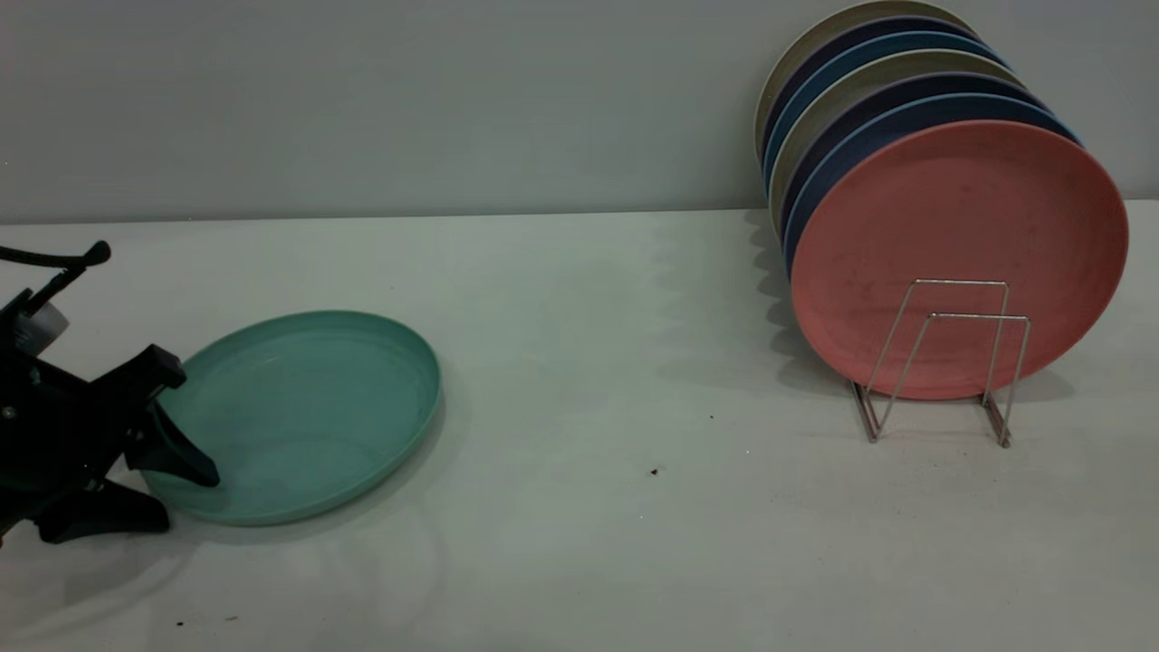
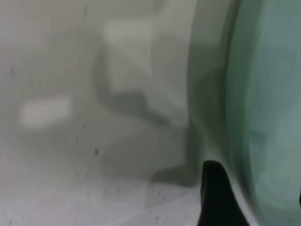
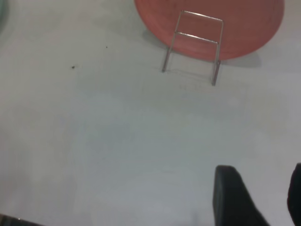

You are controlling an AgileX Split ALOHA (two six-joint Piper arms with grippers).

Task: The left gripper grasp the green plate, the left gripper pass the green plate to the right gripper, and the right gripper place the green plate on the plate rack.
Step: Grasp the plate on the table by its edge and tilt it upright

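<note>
White table (image 1: 579, 380) — left pincer (image 1: 186, 493) spread astride green plate's (image 1: 308, 412) rim (rack (image 1: 871, 422) holds plates).

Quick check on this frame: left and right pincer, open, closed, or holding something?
Left pincer: open, jaws straddling the green plate's near rim, not clamped.
Right pincer: open, holding nothing, above the table.

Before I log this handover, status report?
Left gripper open, jaws straddling green plate rim. Right gripper open, hovering short of plate rack. Path clear.
</note>
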